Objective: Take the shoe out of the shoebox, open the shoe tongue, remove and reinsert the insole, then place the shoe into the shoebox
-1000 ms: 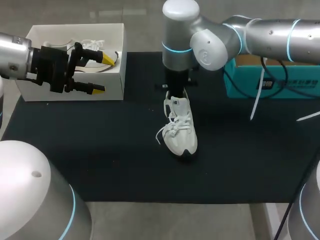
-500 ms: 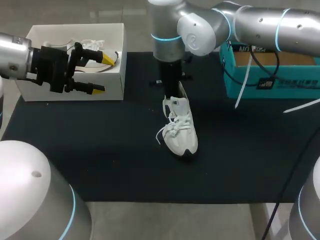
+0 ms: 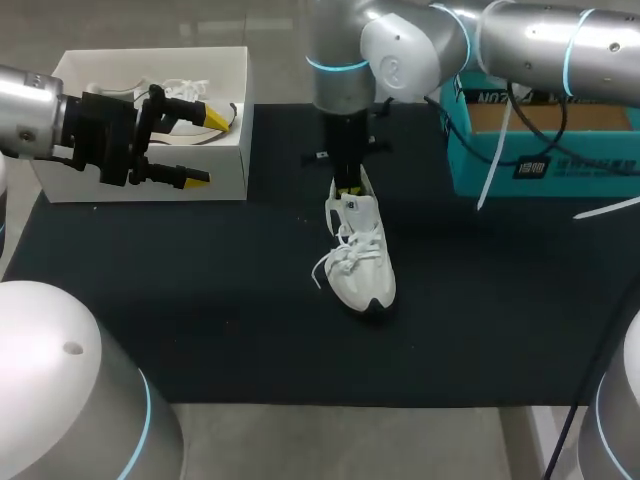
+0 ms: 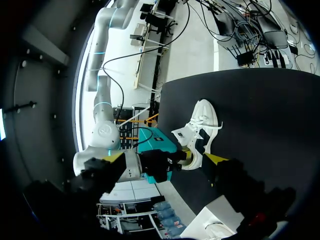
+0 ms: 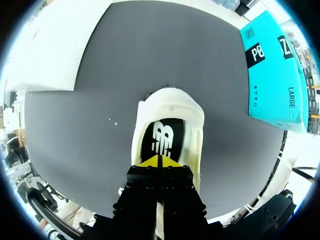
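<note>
A white laced shoe (image 3: pixel 362 265) stands on the black mat (image 3: pixel 250 320), toe toward the front edge. My right gripper (image 3: pixel 347 187) points straight down into its heel opening. In the right wrist view the right gripper (image 5: pixel 159 161) is shut, tips together just over the black insole (image 5: pixel 162 137) inside the shoe (image 5: pixel 197 145); I cannot tell if it pinches anything. My left gripper (image 3: pixel 205 147) hangs open and empty in front of the white shoebox (image 3: pixel 230 150). From the left wrist view, the left gripper (image 4: pixel 165 158) faces the shoe (image 4: pixel 200 125) across the mat.
A second white shoe (image 3: pixel 185 90) lies inside the white shoebox. A teal box (image 3: pixel 540 160) stands at the back right of the mat, close behind my right arm. Loose white straps hang from that arm near the teal box.
My right arm has swung leftward over the shoe while its gripper stayed at the heel opening; its yellow tips now show. The shoe and my left arm have not moved.
</note>
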You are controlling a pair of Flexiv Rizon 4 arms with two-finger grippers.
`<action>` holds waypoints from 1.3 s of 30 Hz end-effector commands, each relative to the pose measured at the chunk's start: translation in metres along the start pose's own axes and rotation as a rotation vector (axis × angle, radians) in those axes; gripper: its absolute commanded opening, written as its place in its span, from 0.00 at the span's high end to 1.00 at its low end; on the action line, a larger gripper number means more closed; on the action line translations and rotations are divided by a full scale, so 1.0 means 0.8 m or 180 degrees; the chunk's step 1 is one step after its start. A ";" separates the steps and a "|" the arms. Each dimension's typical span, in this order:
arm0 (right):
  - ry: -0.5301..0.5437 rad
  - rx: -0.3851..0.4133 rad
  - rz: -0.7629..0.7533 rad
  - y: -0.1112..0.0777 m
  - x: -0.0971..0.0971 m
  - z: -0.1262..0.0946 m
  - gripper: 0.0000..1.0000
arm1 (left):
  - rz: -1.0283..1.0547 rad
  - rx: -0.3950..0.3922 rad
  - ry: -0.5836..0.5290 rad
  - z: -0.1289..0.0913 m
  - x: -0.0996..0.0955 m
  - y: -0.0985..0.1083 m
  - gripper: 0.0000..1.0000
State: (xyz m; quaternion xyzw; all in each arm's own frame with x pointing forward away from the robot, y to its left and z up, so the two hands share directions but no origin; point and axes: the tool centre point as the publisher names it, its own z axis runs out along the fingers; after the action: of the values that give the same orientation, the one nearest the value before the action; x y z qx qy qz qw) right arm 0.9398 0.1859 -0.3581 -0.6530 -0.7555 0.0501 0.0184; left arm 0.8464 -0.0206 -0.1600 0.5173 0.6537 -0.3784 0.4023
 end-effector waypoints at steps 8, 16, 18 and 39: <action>0.0184 0.0759 -0.0200 -0.001 -0.014 -0.018 1.00 | 0.0001 -0.0003 0.0013 0.001 0.000 0.000 0.00; 0.0170 0.0990 -0.0133 -0.009 -0.008 -0.010 1.00 | 0.0001 -0.0003 0.0013 0.001 0.000 0.000 0.00; 0.0167 0.0998 -0.0106 -0.014 -0.010 -0.004 1.00 | 0.0001 -0.0003 0.0013 0.001 0.000 0.000 0.00; 0.0157 0.1089 -0.0039 -0.036 -0.003 0.004 0.00 | 0.0001 -0.0003 0.0013 0.001 0.000 0.000 0.00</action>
State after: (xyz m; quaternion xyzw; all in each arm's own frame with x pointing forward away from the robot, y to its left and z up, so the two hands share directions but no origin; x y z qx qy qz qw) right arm 0.9133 0.1795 -0.3586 -0.6360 -0.7392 0.1634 0.1494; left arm 0.8465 -0.0205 -0.1600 0.5172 0.6538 -0.3783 0.4024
